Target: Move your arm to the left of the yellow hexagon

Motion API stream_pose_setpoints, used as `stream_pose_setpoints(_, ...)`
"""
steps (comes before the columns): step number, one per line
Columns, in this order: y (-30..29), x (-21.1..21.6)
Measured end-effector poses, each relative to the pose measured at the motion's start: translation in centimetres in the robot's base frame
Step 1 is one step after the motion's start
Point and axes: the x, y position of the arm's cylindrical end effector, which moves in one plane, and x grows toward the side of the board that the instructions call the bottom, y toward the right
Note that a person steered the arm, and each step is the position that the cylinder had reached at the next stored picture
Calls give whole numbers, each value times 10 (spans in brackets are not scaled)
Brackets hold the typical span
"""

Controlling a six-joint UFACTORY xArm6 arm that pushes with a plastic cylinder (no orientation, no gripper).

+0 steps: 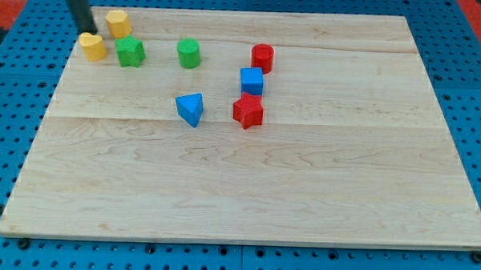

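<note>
Eight blocks on wooden worktop [246, 191]. Yellow hexagon [118, 23] at upper left of frame, beside yellow heart-like block [92, 46] and green star [131, 52]. My tip [91, 31] between both yellows, just left of hexagon. No hand fitted, so no grip state to tell.

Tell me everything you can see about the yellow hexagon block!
The yellow hexagon is a small, chunky, matte block with flat sides, standing upright near the wooden board's top-left corner. My tip sits just to its left, apart from it. A yellow heart-like block lies below-left and a green star just below; neither clearly touches it.
</note>
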Motion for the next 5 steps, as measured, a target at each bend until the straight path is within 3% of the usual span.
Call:
stream_pose_setpoints(1,10,45)
stream_pose_setpoints(2,-34,49)
stream_pose_setpoints(5,-38,4)
